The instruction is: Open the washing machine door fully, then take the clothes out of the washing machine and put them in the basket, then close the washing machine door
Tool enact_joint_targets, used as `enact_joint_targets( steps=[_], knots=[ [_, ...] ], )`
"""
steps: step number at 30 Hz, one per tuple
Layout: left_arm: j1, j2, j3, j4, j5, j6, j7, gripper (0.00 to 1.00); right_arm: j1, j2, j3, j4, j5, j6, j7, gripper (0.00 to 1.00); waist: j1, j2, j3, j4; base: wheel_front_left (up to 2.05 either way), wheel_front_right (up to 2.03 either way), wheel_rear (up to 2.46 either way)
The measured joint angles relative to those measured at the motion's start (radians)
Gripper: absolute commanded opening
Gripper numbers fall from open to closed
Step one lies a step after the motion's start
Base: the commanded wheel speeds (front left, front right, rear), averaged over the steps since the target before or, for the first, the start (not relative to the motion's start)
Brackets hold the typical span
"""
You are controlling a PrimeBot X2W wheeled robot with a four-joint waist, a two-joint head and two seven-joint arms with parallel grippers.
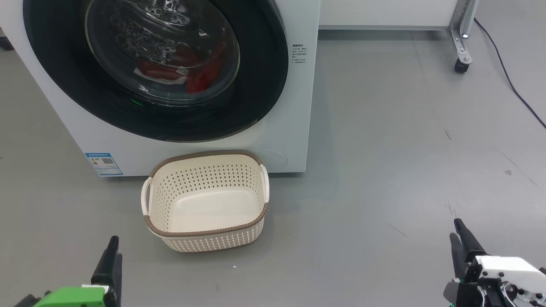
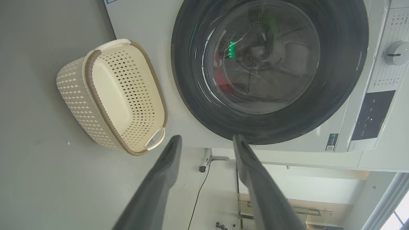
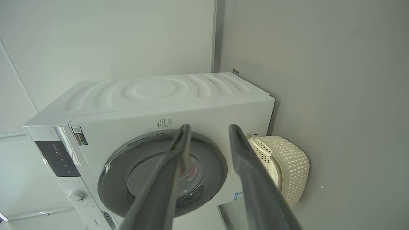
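The washing machine [image 1: 300, 111] stands at the upper left, and its door [image 1: 260, 98] with the black rim lies flat against the white front. Red clothes [image 1: 204, 74] show through the glass, low in the drum. The cream basket [image 1: 204, 154] sits empty on the floor just in front of the machine. My left gripper [image 1: 111, 251] hangs at the lower left, my right gripper [image 1: 457, 232] at the lower right, both well short of the basket. The left wrist view has my left gripper [image 2: 207, 138] open, facing the door [image 2: 338, 80] and the basket [image 2: 96, 95]. My right gripper [image 3: 210, 126] is open too, nothing between its fingers.
A metal frame leg on a caster [image 1: 463, 55] stands at the back right, with a black cable [image 1: 507, 72] trailing across the grey floor [image 1: 405, 149]. The machine's control knob [image 2: 396, 53] and dark panel [image 2: 372, 115] sit along its top front.
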State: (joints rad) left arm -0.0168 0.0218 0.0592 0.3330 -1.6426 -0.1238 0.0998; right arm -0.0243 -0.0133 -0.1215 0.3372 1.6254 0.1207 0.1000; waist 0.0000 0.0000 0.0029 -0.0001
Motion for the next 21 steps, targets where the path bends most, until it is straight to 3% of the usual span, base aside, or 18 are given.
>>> enact_joint_targets(
  steps=[21],
  knots=[
    [0.012,-0.006,-0.031,-0.049,0.016,0.0,-0.066,1.0,0.016,0.004,0.029,-0.071,-0.036,0.0,-0.066,1.0,0.0,0.0,0.004,0.009,0.0,0.0,0.0]
  ],
)
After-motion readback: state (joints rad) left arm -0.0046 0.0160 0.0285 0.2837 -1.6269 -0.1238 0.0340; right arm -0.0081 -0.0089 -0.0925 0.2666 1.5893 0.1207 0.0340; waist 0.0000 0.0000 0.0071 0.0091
